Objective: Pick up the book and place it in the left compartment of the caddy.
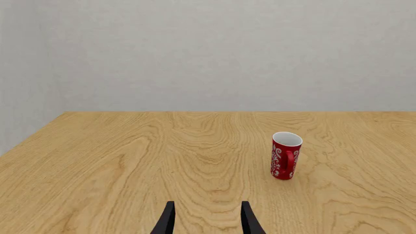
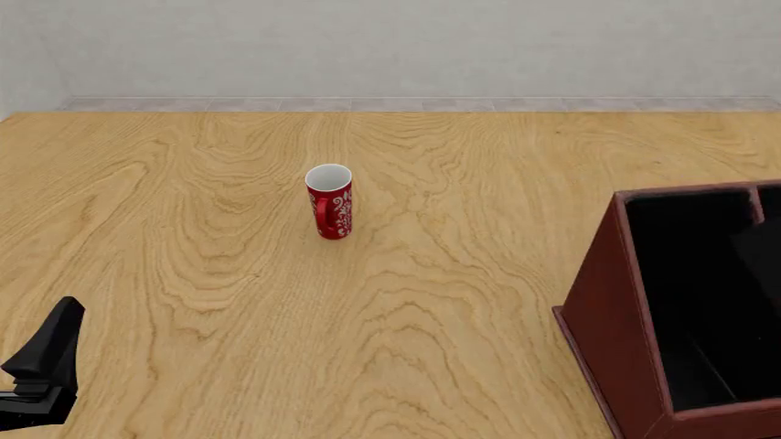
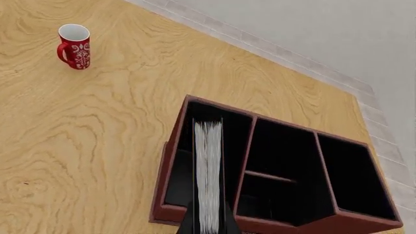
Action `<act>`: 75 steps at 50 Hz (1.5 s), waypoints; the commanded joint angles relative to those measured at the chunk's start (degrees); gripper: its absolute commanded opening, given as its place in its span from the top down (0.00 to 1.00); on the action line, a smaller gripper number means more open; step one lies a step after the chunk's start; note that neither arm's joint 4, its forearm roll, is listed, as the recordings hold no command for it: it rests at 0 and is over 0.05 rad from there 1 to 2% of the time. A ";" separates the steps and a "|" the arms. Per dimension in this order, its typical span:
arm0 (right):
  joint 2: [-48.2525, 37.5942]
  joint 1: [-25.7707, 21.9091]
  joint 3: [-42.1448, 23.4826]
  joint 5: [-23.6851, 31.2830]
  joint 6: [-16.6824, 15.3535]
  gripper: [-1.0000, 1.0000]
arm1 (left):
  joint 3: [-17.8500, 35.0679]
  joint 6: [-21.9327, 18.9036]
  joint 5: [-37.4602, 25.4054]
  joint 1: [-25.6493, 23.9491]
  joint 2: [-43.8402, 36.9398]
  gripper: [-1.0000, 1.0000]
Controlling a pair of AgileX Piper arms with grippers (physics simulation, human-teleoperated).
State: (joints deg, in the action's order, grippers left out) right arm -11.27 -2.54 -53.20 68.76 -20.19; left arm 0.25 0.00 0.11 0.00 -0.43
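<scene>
book [image 3: 208, 175] white page edges up, right gripper [image 3: 209, 222] clamping it above caddy [image 3: 273, 170]; left gripper [image 1: 207, 214] parted.

No lettering, label or number is legible anywhere; the red cup [image 2: 329, 201] on the table [image 2: 183, 229] carries only a white swirl pattern, no words.

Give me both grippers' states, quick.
Left gripper: open, holding nothing.
Right gripper: shut on the book, which it holds over the caddy's left compartment.
</scene>
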 commanded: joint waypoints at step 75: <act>-3.45 -1.25 18.55 -20.25 3.83 1.00 | 0.00 0.00 0.00 0.00 0.00 0.00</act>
State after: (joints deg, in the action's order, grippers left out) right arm -14.88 -4.24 -36.40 50.45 -18.00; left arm 0.25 0.00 0.11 0.00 -0.43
